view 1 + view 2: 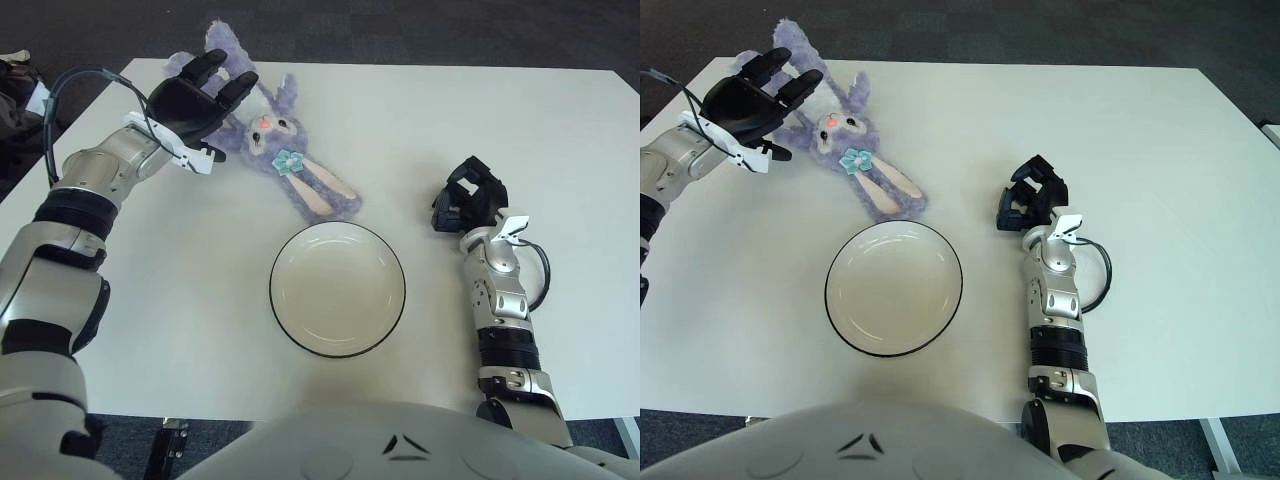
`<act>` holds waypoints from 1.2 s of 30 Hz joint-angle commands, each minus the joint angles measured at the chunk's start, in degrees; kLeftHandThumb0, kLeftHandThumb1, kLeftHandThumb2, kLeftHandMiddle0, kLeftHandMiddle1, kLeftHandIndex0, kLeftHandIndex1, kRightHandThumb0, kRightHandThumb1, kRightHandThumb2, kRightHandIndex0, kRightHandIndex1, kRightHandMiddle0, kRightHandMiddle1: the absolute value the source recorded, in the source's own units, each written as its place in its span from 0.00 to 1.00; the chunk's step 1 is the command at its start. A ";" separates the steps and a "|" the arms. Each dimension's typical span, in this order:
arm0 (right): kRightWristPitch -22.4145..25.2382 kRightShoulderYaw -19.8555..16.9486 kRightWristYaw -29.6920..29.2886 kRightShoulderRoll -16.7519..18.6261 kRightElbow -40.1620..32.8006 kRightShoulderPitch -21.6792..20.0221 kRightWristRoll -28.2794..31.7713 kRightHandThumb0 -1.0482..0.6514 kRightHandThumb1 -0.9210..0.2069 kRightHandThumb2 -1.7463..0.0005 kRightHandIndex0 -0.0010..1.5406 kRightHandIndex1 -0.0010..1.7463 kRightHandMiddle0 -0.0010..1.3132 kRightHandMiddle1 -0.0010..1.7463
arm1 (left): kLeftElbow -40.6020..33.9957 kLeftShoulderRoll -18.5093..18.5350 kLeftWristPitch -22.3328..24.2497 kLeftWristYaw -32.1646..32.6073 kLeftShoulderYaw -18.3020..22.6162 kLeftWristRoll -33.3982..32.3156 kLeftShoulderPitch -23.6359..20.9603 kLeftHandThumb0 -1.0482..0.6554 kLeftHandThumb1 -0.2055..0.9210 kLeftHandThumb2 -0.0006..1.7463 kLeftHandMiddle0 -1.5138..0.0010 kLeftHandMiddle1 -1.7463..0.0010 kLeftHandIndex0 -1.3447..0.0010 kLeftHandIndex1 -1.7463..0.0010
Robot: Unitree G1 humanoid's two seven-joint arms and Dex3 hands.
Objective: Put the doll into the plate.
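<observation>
Two views cover one scene on a white table [500, 130].

Left eye view: the plate [338, 289] sits near the centre, white with a dark rim, nothing in it. The doll [285, 160] (a purple plush rabbit with a pink nose and a teal bow) lies flat on the table at 11 o'clock from the plate, outside it; its ears point toward the plate and end just short of the rim. The left hand [195, 100] shows at 9 o'clock from the doll's head, overlapping the doll's left edge, with its dark fingers [238, 88] spread wide and nothing grasped. Whether it touches the plush cannot be told. The right hand [467, 200] shows at 3 o'clock from the plate, well apart from it, with its fingers curled inward around nothing.

Right eye view: the same layout. The doll [855, 165] lies at 11 o'clock from the plate [894, 288]. The left hand [750, 100] is splayed at the doll's left side. The right hand [1032, 205] is curled and holds nothing, at 2 o'clock from the plate.
</observation>
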 commanded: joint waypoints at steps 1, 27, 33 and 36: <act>1.94 -0.41 0.37 0.53 2.89 2.27 1.08 0.61 0.89 0.00 0.61 0.95 0.53 1.00 | 2.48 -0.59 -0.61 0.25 -1.50 0.23 -2.85 0.17 0.67 0.41 1.00 1.00 1.00 1.00; 2.20 -0.15 0.83 0.41 2.44 2.60 0.81 0.61 0.89 0.00 0.60 0.96 0.53 1.00 | 13.78 -4.62 -4.86 -0.21 -8.84 -0.14 -11.49 0.14 0.67 0.41 0.99 1.00 1.00 1.00; 2.33 -0.16 0.76 0.44 2.36 2.61 0.73 0.61 0.89 0.00 0.60 0.97 0.52 1.00 | 15.07 -5.78 -4.85 -1.37 -9.00 -1.20 -12.25 0.13 0.68 0.39 0.97 0.99 1.00 1.00; 2.40 -0.14 0.76 0.39 2.34 2.61 0.66 0.61 0.89 0.00 0.60 0.97 0.52 1.00 | 15.57 -6.58 -4.87 -2.62 -8.79 -2.24 -12.53 0.13 0.67 0.39 0.96 0.98 1.00 1.00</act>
